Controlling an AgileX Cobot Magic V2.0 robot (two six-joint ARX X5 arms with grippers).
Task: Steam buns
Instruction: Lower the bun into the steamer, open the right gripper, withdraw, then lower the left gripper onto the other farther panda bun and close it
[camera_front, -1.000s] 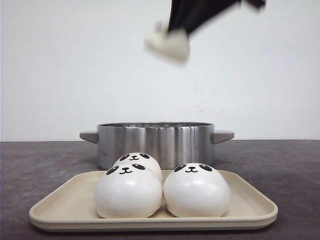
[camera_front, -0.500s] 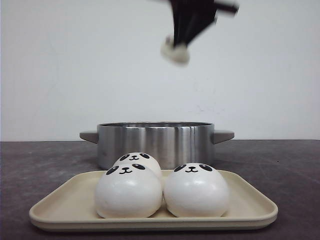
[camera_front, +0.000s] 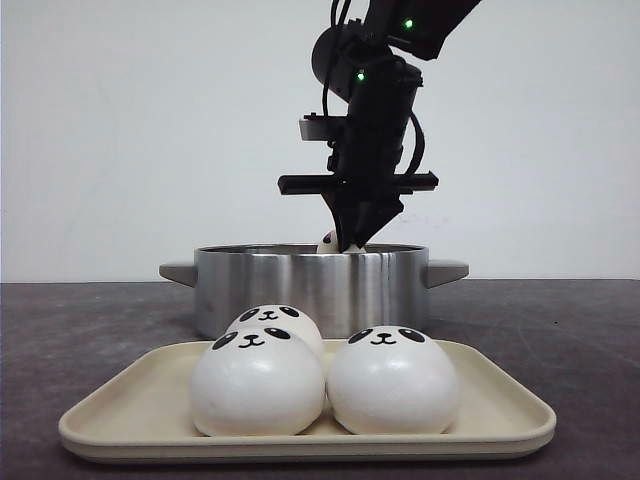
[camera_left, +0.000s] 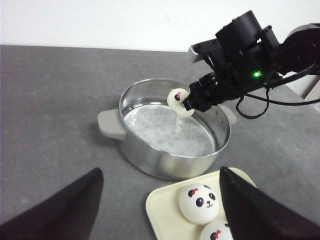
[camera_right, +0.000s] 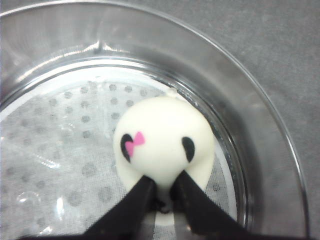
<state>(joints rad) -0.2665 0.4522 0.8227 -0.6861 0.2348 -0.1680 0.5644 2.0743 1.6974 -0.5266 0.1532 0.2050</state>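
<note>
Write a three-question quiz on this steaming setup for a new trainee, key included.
1. True or false: the right gripper is pinching a bun in the steamer pot.
2. How many buns lie on the cream tray in the front view?
A. one
B. three
C. five
3. Fill in: the left gripper, jaws spread wide, holds ____.

Key:
1. True. The wrist view shows its fingers closed on the bun's edge, with the perforated liner below.
2. B. Two sit in front, one behind.
3. Nothing.
</note>
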